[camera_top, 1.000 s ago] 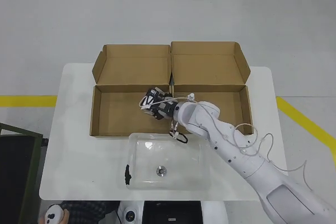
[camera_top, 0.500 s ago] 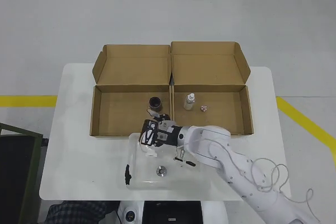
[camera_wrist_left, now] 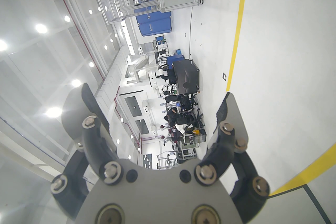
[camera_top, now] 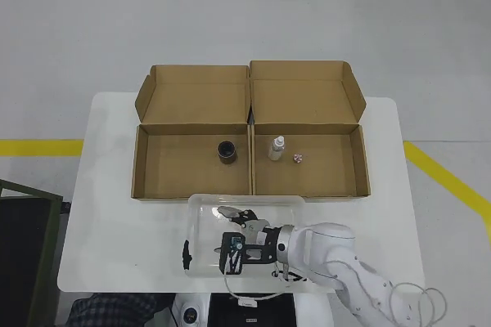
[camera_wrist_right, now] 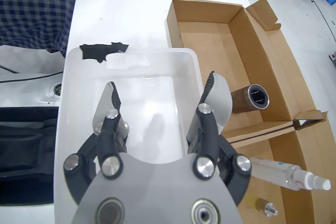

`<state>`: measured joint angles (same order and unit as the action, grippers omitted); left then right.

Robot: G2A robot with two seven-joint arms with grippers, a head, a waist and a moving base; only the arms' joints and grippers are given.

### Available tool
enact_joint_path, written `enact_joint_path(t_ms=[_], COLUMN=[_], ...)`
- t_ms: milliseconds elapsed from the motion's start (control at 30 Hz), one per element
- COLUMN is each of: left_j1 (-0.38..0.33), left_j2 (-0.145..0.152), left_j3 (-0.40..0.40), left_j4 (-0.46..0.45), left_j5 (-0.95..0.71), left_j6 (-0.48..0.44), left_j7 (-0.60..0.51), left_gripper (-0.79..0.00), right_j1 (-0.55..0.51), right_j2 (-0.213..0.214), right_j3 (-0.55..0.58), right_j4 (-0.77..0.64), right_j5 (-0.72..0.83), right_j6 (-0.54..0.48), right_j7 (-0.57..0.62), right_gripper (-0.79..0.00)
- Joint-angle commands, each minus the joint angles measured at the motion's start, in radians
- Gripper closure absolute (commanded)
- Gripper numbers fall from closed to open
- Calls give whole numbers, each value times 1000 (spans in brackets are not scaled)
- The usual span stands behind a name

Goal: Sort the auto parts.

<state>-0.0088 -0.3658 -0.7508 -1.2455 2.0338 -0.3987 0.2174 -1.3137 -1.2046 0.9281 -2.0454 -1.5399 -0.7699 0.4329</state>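
The right jaws stand spread wide with nothing between them, hanging over the bare bottom of the clear plastic tray (camera_wrist_right: pixel 155 99); straight ahead of their tips, on the tray's end rim, sits a ragged scrap of black tape (camera_wrist_right: pixel 103 50); off to one side of the jaws, just past the tray's long wall, lies the left cardboard box (camera_wrist_right: pixel 210 33), and in it, roughly level with the tips, a dark hollow metal cylinder (camera_wrist_right: pixel 249 99); farther back along that same side, level with the wrist behind the jaws, the right cardboard box (camera_top: pixel 327 167) holds a white spray bottle (camera_wrist_right: pixel 283 175) and, near it, a small silver part (camera_wrist_right: pixel 265 206); the two boxes touch along one shared wall; tray and boxes all rest on the white table (camera_wrist_right: pixel 118 4); the left jaws are likewise wide apart and empty, pointed out across the pale floor (camera_wrist_left: pixel 283 51), where a yellow line (camera_wrist_left: pixel 237 25) runs beyond their tips.
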Motion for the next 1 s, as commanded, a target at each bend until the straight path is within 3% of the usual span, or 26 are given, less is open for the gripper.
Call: enact_joint_path(t_ms=[0,233,567,967], left_j1=[0,0,0,0], left_j2=[0,0,0,0], left_j3=[0,0,0,0], left_j4=[0,0,0,0], left_j5=[0,0,0,0], left_j6=[0,0,0,0], left_j7=[0,0,0,0], left_gripper=[-785,-785,-785,-785], right_j1=[-20,-58,-25,43], right_j2=[7,25,30,18], right_j3=[11,37,22,-40], right_j4=[-3,24,111,221], right_j5=[-16,-43,-46,-11], right_j6=[-22,-75,-101,-95], right_j7=[-15,-53,-51,-14], right_gripper=[-563,-545,-499,-526])
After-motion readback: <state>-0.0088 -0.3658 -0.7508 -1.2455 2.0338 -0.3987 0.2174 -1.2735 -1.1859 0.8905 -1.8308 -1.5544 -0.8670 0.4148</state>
